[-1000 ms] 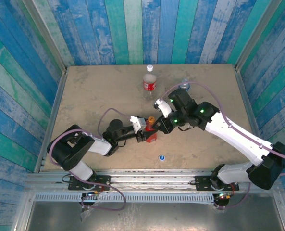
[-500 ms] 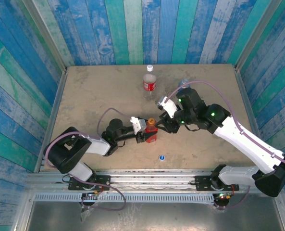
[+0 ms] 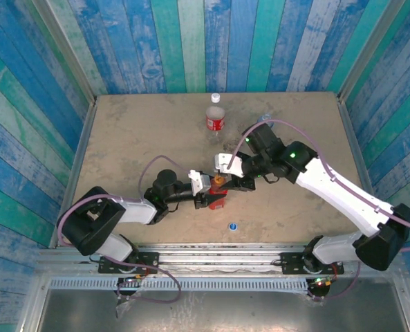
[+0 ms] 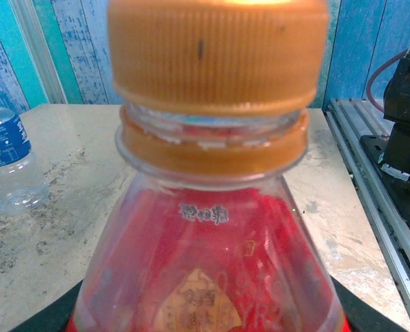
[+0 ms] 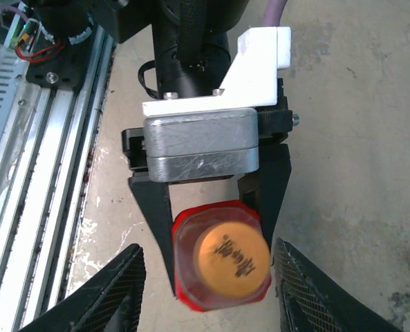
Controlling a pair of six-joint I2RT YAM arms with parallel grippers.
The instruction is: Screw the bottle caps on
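A sandy table is carrying three bottles and a loose cap. A clear bottle with a red label is standing at the far middle. A clear bottle with a blue label is standing to its right. A red bottle is standing nearer the front, and a blue cap is lying close to the front edge, apart from them.

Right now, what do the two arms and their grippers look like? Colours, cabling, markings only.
Left arm: black joints, pale grey-white link, mauve cable looped off it. Right arm: long white links, black joints, a green light, same mauve cable. Left gripper: black fingers under a brushed metal block and a white plastic bracket. Right gripper: black fingers with cross-hatched pads.
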